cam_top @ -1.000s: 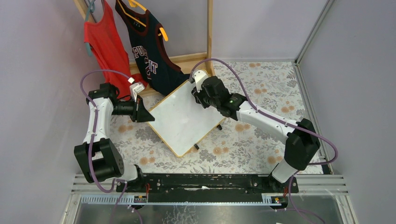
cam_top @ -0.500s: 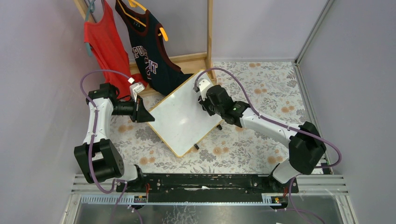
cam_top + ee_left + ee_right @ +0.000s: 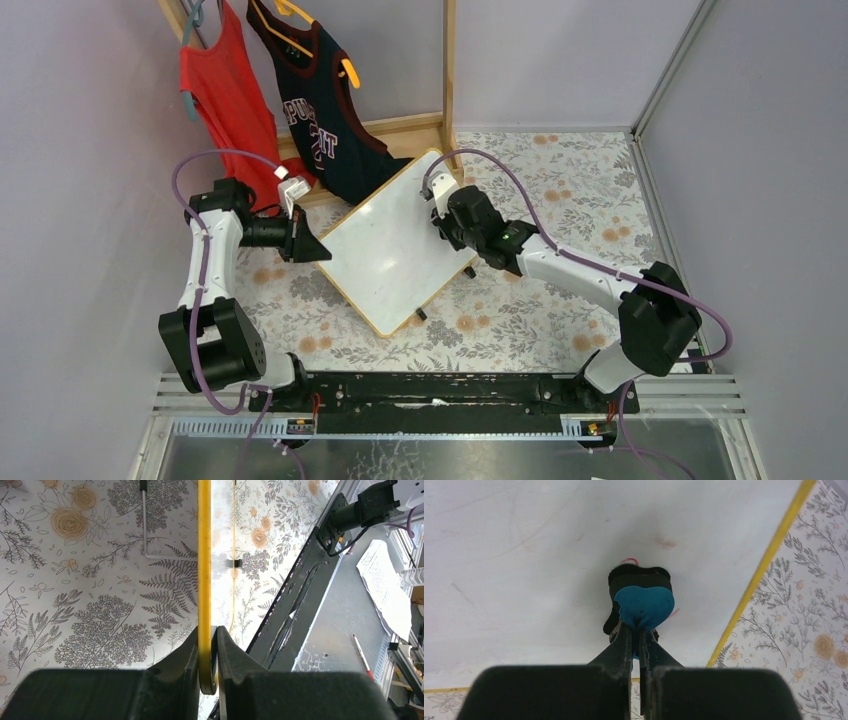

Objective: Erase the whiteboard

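Observation:
The whiteboard (image 3: 385, 250) with its light-wood frame lies tilted, diamond-wise, mid-table. My left gripper (image 3: 318, 247) is shut on its left corner; in the left wrist view the yellow frame edge (image 3: 204, 570) runs between my jaws (image 3: 208, 647). My right gripper (image 3: 443, 215) is shut on a blue eraser (image 3: 644, 605) with a black pad, pressed on the board (image 3: 524, 555) near its right edge. Faint red marks (image 3: 665, 543) remain beside the eraser.
A wooden rack (image 3: 449, 70) at the back holds a red top (image 3: 225, 95) and a dark jersey (image 3: 325, 110), just behind the board. A floral cloth (image 3: 560, 180) covers the table. A black rail (image 3: 430, 388) runs along the near edge.
My right gripper has slid with the eraser from the board's top corner down along its right side toward me. The left gripper and the board have stayed put.

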You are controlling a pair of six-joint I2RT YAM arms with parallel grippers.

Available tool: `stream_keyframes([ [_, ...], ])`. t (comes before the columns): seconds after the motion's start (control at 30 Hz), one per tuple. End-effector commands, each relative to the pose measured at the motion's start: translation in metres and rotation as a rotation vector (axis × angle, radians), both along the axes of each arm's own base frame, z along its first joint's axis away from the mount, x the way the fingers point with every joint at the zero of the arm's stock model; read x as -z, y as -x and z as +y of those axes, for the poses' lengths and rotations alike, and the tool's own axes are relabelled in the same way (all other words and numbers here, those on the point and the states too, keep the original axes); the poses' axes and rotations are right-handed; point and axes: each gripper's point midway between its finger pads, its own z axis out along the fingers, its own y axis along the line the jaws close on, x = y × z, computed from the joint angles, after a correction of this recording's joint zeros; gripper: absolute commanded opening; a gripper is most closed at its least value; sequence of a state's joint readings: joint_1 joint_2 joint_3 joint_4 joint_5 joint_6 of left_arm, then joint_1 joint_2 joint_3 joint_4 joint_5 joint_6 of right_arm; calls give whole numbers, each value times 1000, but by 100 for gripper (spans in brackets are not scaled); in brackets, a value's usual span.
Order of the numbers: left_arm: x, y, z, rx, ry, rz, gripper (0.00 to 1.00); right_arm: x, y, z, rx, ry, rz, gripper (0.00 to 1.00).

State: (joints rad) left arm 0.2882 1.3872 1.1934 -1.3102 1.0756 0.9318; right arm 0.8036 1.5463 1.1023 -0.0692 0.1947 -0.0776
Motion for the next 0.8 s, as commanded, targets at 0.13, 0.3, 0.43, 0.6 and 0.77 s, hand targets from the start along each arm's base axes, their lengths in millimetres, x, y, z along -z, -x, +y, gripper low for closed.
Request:
stream_keyframes([
  [0.13,21,2,16,28,-155,-19,0,-11,-48,-44,165,-42,-24,0],
  [0.3,19,0,17,18,-152,-9,0,-9,-51,-54,182,-42,-26,0],
  [0.43,13,-1,17,16,-154,-6,0,-11,-49,-49,161,-62,-15,0],
  [0.6,4,-2,22,-2,-187,-10,0,-14,-44,-40,126,-99,12,0],
  [0.77,0,-3,24,-14,-202,-17,0,-19,-37,-29,89,-150,51,0],
])
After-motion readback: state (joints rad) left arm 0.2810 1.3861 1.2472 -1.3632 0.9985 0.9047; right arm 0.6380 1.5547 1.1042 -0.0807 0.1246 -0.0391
